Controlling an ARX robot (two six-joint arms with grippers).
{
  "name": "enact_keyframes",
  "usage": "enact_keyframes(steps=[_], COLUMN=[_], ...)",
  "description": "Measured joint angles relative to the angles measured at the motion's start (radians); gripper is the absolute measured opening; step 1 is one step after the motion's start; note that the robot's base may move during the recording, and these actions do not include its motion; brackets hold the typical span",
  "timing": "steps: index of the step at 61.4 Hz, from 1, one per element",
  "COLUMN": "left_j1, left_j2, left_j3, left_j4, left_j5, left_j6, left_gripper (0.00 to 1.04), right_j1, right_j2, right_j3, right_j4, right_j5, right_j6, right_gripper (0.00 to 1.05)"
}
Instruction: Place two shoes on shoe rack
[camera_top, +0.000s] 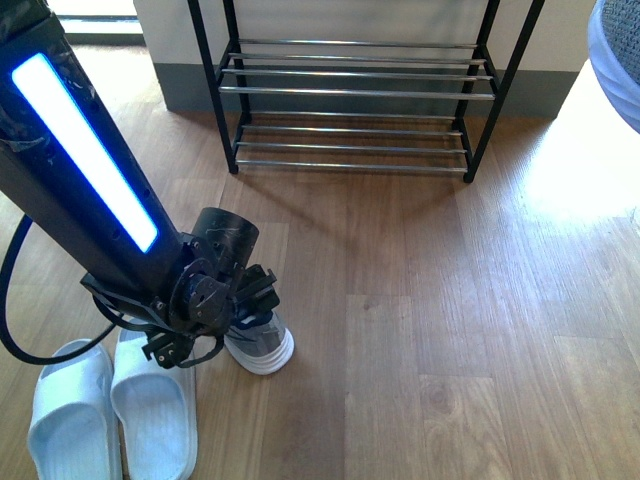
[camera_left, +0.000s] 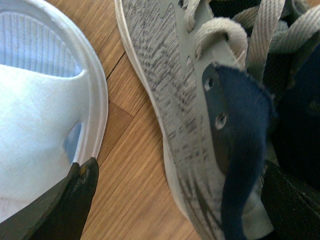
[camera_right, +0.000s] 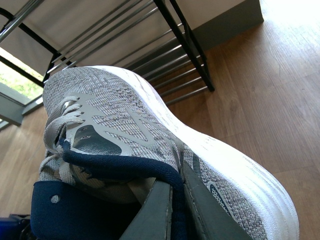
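The lifted sneaker (camera_right: 150, 135) shows plainly only in the right wrist view. It has grey mesh with a darker fleck, a thick white sole, pale laces and a navy collar. It is tipped on its side, clear of the wooden floor (camera_top: 450, 300), with the shoe rack (camera_right: 192, 57) beyond its toe. The right gripper (camera_right: 174, 182) is clamped on this shoe, its grey fingers (camera_right: 160, 210) pinching the navy collar between them.

The floor sneaker (camera_left: 170, 100) fills the left wrist view and has the same mesh, laces and navy tongue. The front view shows only a bit of its grey upper and white sole (camera_top: 262, 348) poking out under the arm. It stands on the boards just beside the slide sandals (camera_top: 160, 415), well short of the rack (camera_top: 360, 92).

The left gripper (camera_left: 180, 172) is spread wide. One dark finger (camera_left: 75, 200) sits over the gap between the ribbed, pale blue-white sandal (camera_left: 45, 110) and the sneaker. The other finger is over the shoe's opening, and bare wood shows between the first finger and the sole.

In the front view the left gripper (camera_top: 225, 330) is low over that shoe. A pale rounded shape at the upper right edge is cropped too tightly to tell what it is.
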Motion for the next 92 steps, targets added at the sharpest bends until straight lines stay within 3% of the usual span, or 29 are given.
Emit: enact_keyframes(steps=[39, 56, 76, 84, 92], left_j1=[0.005, 0.021, 0.036, 0.041, 0.040], left_j2=[0.018, -0.141, -0.666, -0.928, -1.216], left_j3=[0.024, -0.206, -0.651, -0.841, -1.000], left_j4=[-0.053, 0.064, 0.251, 0.257, 0.161], left_j5=[-0.022, -0.096, -0.231, -0.283, -0.340], left_j6=[-0.019, 0.089, 0.242, 0.285, 0.322], left_gripper=[0.01, 0.02, 0.02, 0.02, 0.02], right_j1=[0.000, 0.000, 0.000, 0.000, 0.000], right_j2=[0.000, 0.000, 0.000, 0.000, 0.000], right_j3=[0.000, 0.000, 0.000, 0.000, 0.000], right_j4=[0.000, 0.000, 0.000, 0.000, 0.000], right_j5=[0.000, 0.000, 0.000, 0.000, 0.000], right_j6=[0.000, 0.000, 0.000, 0.000, 0.000], right_gripper=[0.01, 0.01, 0.01, 0.01, 0.01])
